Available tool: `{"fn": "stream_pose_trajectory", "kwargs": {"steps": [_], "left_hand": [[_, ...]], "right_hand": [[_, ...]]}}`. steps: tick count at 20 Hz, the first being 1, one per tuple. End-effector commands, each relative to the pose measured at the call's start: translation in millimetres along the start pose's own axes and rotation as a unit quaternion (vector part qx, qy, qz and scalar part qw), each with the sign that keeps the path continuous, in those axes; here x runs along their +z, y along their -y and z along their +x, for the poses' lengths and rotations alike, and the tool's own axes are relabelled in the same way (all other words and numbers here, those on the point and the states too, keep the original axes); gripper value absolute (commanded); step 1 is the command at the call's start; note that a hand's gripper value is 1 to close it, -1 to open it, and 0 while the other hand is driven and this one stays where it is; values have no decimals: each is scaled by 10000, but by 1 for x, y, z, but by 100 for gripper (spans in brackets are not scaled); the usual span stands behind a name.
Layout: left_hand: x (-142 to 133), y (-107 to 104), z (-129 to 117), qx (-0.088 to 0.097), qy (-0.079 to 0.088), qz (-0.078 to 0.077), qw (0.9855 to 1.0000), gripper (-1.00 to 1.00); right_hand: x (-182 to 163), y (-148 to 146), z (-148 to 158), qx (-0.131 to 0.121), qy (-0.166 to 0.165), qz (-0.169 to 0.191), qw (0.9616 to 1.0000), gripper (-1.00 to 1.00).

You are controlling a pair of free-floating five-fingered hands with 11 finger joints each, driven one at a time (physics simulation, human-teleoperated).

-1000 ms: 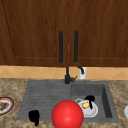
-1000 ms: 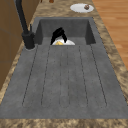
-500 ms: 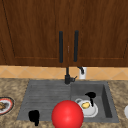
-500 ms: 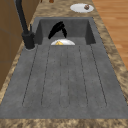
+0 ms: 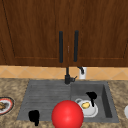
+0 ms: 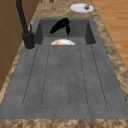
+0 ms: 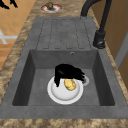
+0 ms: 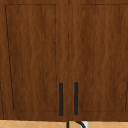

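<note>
Right robot hand over a plated potato in the sink basin

Front view: the right robot hand (image 5: 91, 95) hangs in the sink (image 5: 107, 100), fingers drooping relaxed and holding nothing; the white plate (image 5: 91, 112) with the yellow potato (image 5: 85, 105) lies just below and to its left. The left robot hand (image 5: 34, 116) floats in front of the counter, well apart; whether its fingers are spread or closed cannot be told. A red ball (image 5: 67, 114) sits between the two.
Left side view: the right robot hand (image 6: 60, 25) hovers above the plate (image 6: 67, 42).
Right side view: the right robot hand (image 7: 67, 71) sits directly above the potato (image 7: 70, 84), fingertips pointing down at the plate (image 7: 61, 95); touching cannot be told.
Upper view: cabinet doors (image 8: 32, 57) with two dark handles (image 8: 61, 99).
</note>
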Motion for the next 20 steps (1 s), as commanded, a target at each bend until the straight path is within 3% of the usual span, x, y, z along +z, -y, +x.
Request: {"fn": "stream_pose_trajectory", "kwargs": {"steps": [1,3,4,14,20], "left_hand": [[0,0,0,0,0,0,10000,0],[0,0,0,0,0,0,10000,0],[0,0,0,0,0,0,10000,0],[0,0,0,0,0,0,10000,0],[0,0,0,0,0,0,10000,0]], "right_hand": [[16,0,4,-117,-128,-258,9995,-100],[22,1,5,-97,-170,-358,9992,-100],[17,0,4,36,-29,-246,9997,-100],[15,2,5,16,1,-180,9998,-100],[44,8,-2,-17,27,-373,9993,-100]]}}
